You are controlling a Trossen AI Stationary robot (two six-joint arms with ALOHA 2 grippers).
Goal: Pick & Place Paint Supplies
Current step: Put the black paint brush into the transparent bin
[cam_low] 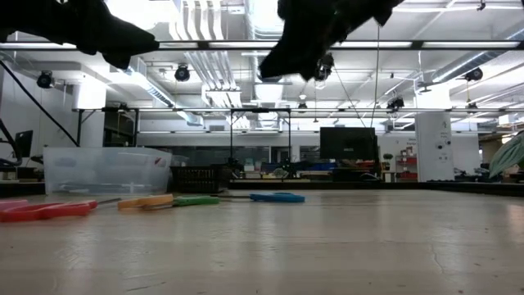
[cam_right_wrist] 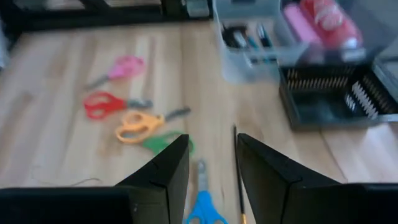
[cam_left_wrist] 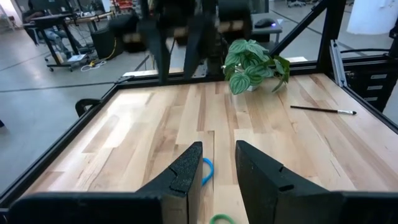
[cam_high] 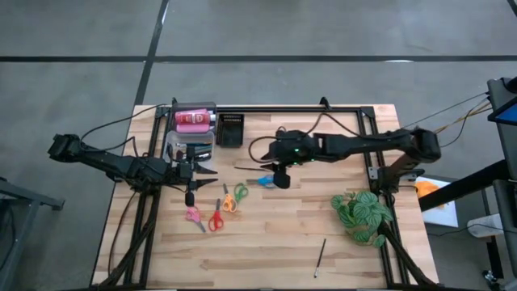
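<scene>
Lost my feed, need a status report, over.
Both pincers open, empty: left, right over blue scissors. Pink, red, orange and green scissors loose on table. Nothing blocking.

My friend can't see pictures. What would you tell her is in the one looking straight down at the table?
Two dark robot arms reach over a light wooden table, the left gripper and right gripper hovering above a scatter of small scissors: pink, red, orange, green and blue. A green leafy plant and one thin black brush lie nearer the right side.
</scene>
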